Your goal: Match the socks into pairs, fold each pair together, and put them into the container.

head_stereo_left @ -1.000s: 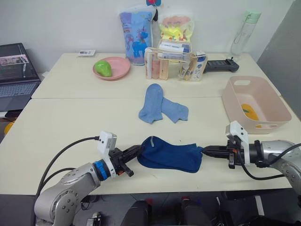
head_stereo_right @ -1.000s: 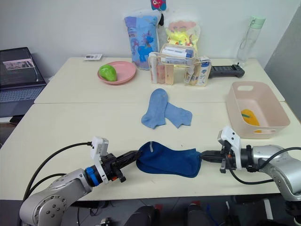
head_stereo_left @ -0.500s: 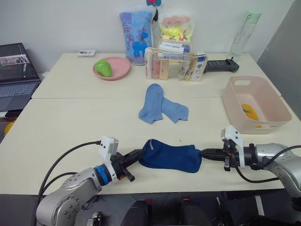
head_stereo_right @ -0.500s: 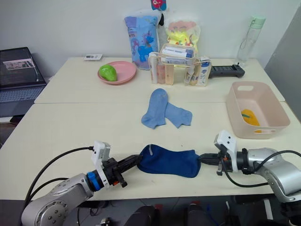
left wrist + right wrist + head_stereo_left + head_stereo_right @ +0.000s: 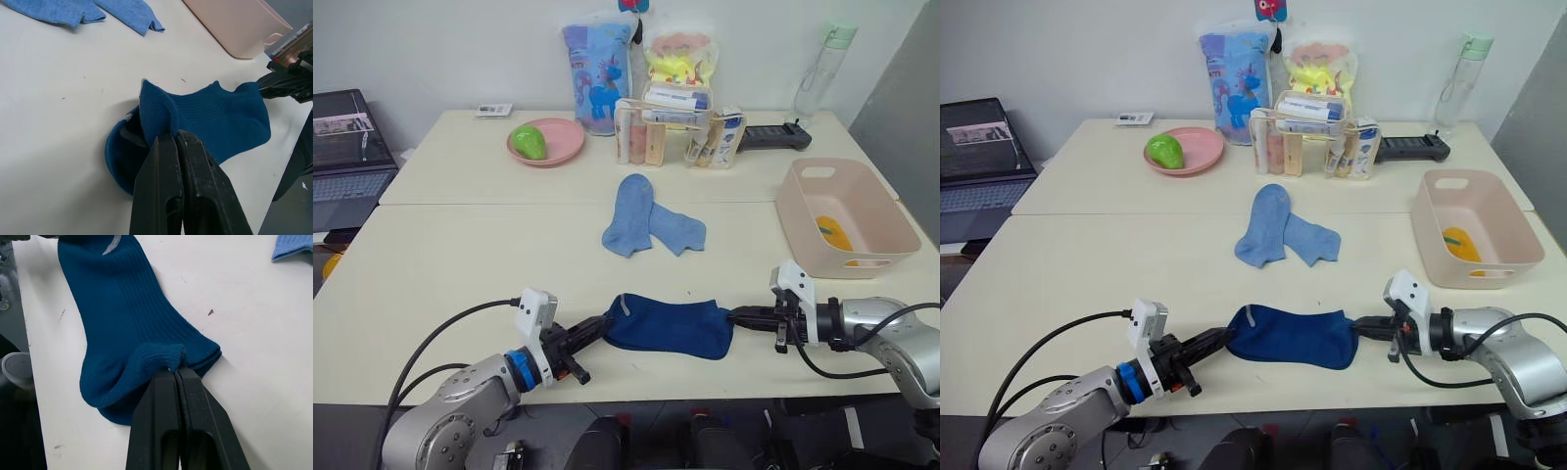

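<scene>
The dark navy socks (image 5: 668,326) lie stretched flat near the table's front edge. My left gripper (image 5: 603,325) is shut on their left end, and my right gripper (image 5: 735,316) is shut on their right end. In the left wrist view the fingers (image 5: 168,161) pinch a raised fold of the navy cloth (image 5: 210,120). The right wrist view has the fingers (image 5: 172,384) clamped on a bunched edge of the navy socks (image 5: 122,318). Two light blue socks (image 5: 648,225) lie side by side at mid-table. The pale pink container (image 5: 891,230) stands at the right with a mustard yellow sock (image 5: 832,235) inside.
A round pink plate (image 5: 563,142) with a green fruit (image 5: 529,141) sits at the back left. Bags, a rack of small packs (image 5: 675,132), a black device (image 5: 771,136) and a bottle (image 5: 822,67) line the back. A laptop (image 5: 342,157) stands off the table's left.
The navy socks have been drawn out flatter and narrower between the two grippers. Both grippers have shifted slightly, keeping their hold.
</scene>
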Robot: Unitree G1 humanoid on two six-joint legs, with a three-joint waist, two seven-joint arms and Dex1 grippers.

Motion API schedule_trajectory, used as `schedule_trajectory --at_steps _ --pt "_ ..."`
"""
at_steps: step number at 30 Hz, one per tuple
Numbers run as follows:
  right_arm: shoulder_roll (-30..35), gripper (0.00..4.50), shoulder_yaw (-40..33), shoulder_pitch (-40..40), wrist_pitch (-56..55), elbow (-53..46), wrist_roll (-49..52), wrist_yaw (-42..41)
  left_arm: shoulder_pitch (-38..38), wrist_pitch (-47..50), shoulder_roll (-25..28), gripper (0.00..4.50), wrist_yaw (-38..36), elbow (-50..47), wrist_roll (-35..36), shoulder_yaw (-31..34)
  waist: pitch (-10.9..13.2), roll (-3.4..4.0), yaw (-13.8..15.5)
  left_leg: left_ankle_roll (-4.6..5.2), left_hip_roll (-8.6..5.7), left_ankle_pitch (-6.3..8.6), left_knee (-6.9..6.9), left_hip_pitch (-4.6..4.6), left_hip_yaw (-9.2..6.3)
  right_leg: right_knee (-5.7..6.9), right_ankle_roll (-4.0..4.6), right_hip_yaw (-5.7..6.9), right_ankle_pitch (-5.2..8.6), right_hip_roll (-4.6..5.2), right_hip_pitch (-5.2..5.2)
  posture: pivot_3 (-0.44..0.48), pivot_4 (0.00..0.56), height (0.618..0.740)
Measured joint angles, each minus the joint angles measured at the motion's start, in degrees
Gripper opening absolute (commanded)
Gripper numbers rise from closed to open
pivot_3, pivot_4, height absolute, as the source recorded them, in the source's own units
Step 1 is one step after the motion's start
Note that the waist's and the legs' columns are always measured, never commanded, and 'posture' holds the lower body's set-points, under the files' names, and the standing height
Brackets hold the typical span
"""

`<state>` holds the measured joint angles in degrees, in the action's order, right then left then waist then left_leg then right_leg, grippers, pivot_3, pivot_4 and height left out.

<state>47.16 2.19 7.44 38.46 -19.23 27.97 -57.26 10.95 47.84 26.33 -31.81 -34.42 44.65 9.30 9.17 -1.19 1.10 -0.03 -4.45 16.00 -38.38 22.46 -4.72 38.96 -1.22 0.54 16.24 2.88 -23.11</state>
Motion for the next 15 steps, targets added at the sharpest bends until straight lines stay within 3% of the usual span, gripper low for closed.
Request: schedule_trajectory --at_steps 3,6,13,15 --pt "0.02 0.04 0.19 -0.39 -0.47 0.5 -0.38 -0.11 0.03 -0.67 0.28 0.0 0.0 0.06 -0.52 -0.26 0.0 0.0 0.0 0.01 0.0 0.01 0.0 0.0 0.0 0.0 0.0 0.0 0.0 0.0 0.0 0.0 0.15 0.74" --pt "0.33 0.63 0.16 -1.52 -0.5 0.4 -0.34 -0.15 0.58 -1.1 1.05 0.61 -0.18 0.2 -0.78 -0.45 0.0 0.0 0.0 0.02 0.01 0.01 0.01 0.0 0.0 0.0 0.0 0.0 0.0 0.0 0.0 0.0 0.15 0.74" --pt "2.46 2.95 -4.86 -2.75 0.49 -2.11 1.84 -0.13 1.69 -0.89 8.47 2.78 -4.74 1.22 1.47 4.33 0.01 0.02 0.04 0.21 0.01 0.12 0.02 0.0 -0.02 -0.02 0.01 0.02 0.01 0.0 -0.01 0.0 0.15 0.74" --pt "2.64 3.01 -6.96 -2.18 2.03 -3.83 3.76 0.04 -0.94 -2.01 11.59 3.43 -6.76 2.91 1.19 5.92 0.01 0.02 0.07 0.22 0.01 0.13 0.04 0.0 -0.02 -0.02 0.01 0.03 0.01 0.0 -0.01 0.0 0.15 0.74"
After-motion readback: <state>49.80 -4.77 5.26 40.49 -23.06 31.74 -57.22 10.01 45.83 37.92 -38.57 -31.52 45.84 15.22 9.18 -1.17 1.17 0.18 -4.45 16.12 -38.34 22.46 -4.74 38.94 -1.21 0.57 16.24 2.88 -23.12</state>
